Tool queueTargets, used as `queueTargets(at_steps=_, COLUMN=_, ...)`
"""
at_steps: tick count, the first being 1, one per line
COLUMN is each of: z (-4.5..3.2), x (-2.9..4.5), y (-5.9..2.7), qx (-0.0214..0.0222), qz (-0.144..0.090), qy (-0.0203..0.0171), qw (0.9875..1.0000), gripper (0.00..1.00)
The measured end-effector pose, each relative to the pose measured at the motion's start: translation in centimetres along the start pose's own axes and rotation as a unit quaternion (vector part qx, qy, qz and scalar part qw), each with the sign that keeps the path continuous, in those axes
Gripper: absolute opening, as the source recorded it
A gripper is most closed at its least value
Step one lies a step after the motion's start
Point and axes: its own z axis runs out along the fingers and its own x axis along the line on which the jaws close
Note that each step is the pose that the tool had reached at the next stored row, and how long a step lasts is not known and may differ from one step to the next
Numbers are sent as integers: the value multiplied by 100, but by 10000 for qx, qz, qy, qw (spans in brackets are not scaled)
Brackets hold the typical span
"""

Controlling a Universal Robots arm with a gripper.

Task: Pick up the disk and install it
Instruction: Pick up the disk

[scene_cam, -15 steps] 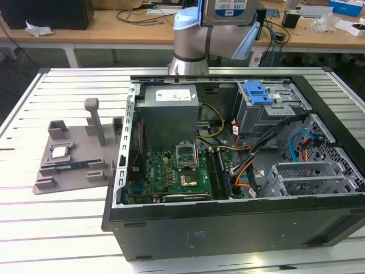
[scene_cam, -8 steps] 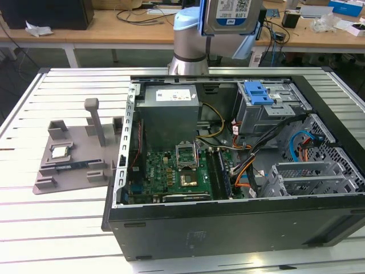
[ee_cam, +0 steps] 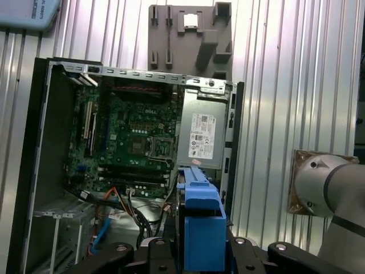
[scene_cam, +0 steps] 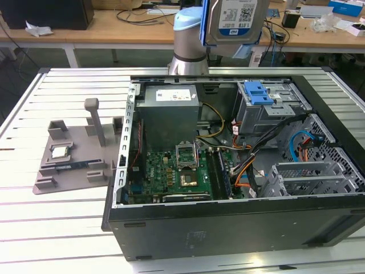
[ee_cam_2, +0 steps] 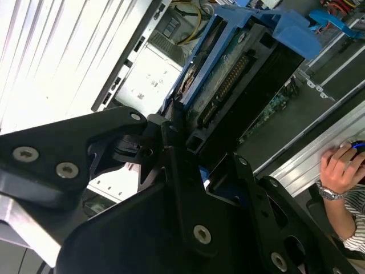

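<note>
Open black computer case [scene_cam: 228,222] on slatted metal table [scene_cam: 57,228]. Inside: green motherboard [scene_cam: 171,171], grey power supply [scene_cam: 168,111], grey drive cage [scene_cam: 268,114] with blue latch [scene_cam: 258,91]. Grey fixture plate [scene_cam: 74,168] beside case, on exterior view's left, small square chip [scene_cam: 60,150] on it.

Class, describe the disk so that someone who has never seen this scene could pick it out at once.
Start at the open computer case on the slatted table. Above it, the pincer holds the disk in the air. It is a flat silver drive with a white-and-blue label in a blue bracket, unlike the blue-latched drive cage sitting inside the case.
</note>
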Motion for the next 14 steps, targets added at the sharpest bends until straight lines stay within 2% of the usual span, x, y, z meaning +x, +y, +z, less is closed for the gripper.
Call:
queueTargets(at_steps=3, z=17, x=103, y=10, qx=0, qz=1, qy=0, qw=10000, gripper=37)
queueTargets(at_steps=14, z=81, x=407, y=39, qx=0, qz=4, qy=-1, qw=10000, gripper=37)
